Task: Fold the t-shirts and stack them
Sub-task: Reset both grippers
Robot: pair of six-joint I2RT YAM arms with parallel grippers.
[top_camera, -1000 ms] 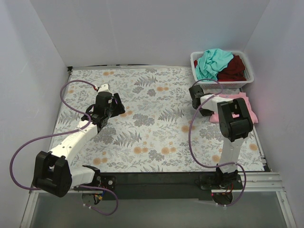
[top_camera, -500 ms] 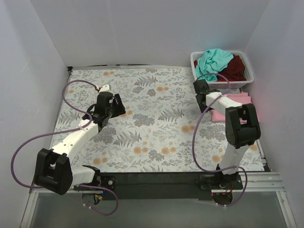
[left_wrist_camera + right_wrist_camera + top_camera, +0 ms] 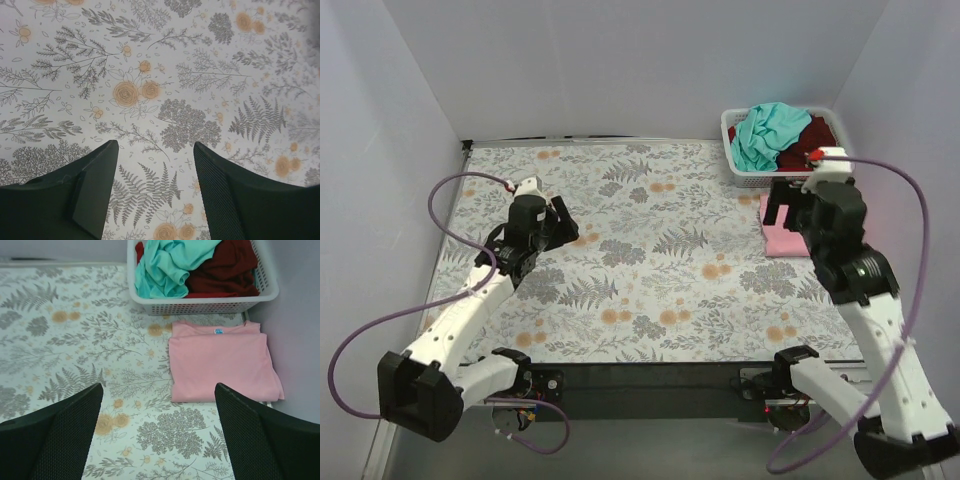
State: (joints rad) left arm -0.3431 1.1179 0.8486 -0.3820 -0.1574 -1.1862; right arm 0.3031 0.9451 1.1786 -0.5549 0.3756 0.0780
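Observation:
A folded light pink t-shirt (image 3: 220, 362) lies flat on the floral cloth at the right edge, just in front of the basket; from above, the pink t-shirt (image 3: 778, 240) is partly hidden by my right arm. A teal t-shirt (image 3: 167, 265) and a dark red t-shirt (image 3: 227, 267) lie crumpled in the basket, with the teal one (image 3: 767, 128) on top. My right gripper (image 3: 159, 387) hangs open above the cloth, near the pink shirt's left front corner, holding nothing. My left gripper (image 3: 155, 145) is open and empty over bare cloth at the left (image 3: 568, 222).
The white slatted basket (image 3: 205, 305) stands at the back right corner against the walls. Grey walls close in the table on the left, back and right. The floral tablecloth (image 3: 650, 250) covers the whole work surface. Purple cables loop off both arms.
My right gripper has opened from shut, and the right arm has lifted and drawn back above the pink t-shirt. The left arm has shifted slightly to the left.

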